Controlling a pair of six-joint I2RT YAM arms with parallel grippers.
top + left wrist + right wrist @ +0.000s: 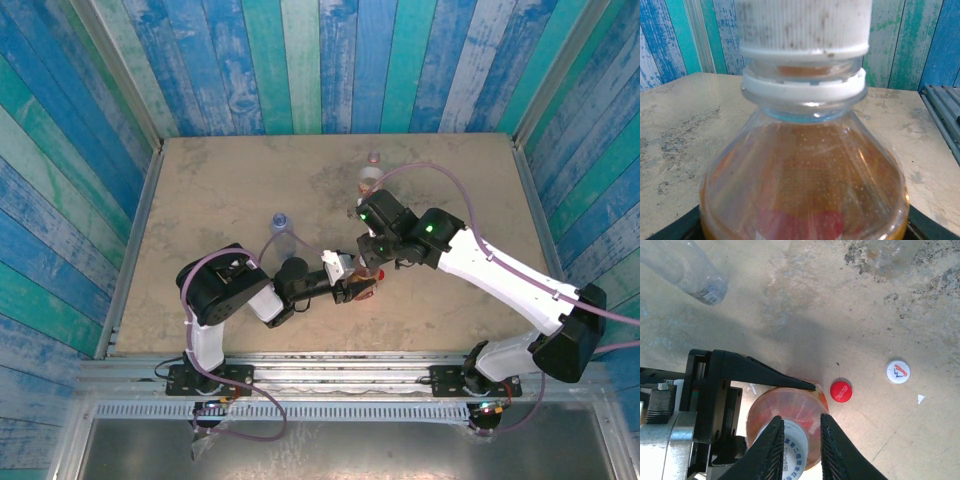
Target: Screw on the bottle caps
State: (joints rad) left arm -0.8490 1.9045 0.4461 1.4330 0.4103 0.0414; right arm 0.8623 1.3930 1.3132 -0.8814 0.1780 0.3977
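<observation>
Left gripper (352,290) was clamped on the amber bottle (790,407), front-centre of the table (220,180). Right gripper (800,418) was above the fitted cap (791,452). Red cap (841,391) lay just beside, loose white cap (898,371) further off, clear bottle (281,225) apart.

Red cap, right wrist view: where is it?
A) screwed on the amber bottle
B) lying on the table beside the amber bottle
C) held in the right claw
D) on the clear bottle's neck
B: the red cap lies flat on the table, close beside the amber bottle, while the right claw is above that bottle's white cap instead.
</observation>
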